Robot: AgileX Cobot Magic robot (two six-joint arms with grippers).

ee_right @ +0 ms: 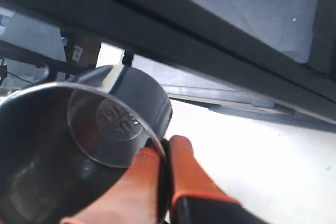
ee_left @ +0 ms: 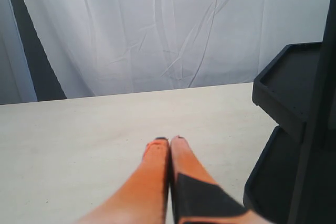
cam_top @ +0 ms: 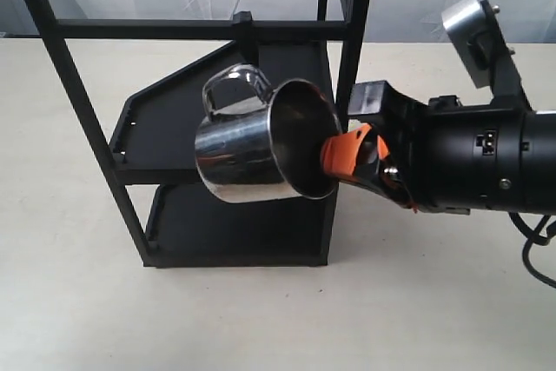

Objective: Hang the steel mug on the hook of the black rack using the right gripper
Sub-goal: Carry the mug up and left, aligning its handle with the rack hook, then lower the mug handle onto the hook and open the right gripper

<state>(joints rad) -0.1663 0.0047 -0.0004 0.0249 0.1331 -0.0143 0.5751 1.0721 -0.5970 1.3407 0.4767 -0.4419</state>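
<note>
The steel mug (cam_top: 248, 149) hangs tilted on its side in front of the black rack (cam_top: 73, 84), mouth toward my right gripper (cam_top: 337, 155). That gripper is shut on the mug's rim, one orange finger inside and one outside. The loop handle (cam_top: 233, 84) points up, just under the hook (cam_top: 247, 48) on the upper crossbar; whether the peg passes through the loop I cannot tell. In the right wrist view the mug (ee_right: 79, 145) shows its stamped base, with the right gripper (ee_right: 164, 148) pinching the wall. My left gripper (ee_left: 168, 140) is shut and holds nothing, well above the table beside the rack (ee_left: 294, 77).
The rack's two shelves (cam_top: 174, 115) lie behind and below the mug. Its right post (cam_top: 352, 49) stands close to the right arm's wrist. A white curtain (ee_left: 157, 30) backs the beige table (cam_top: 261, 319). A black cable (cam_top: 534, 254) trails at the right edge.
</note>
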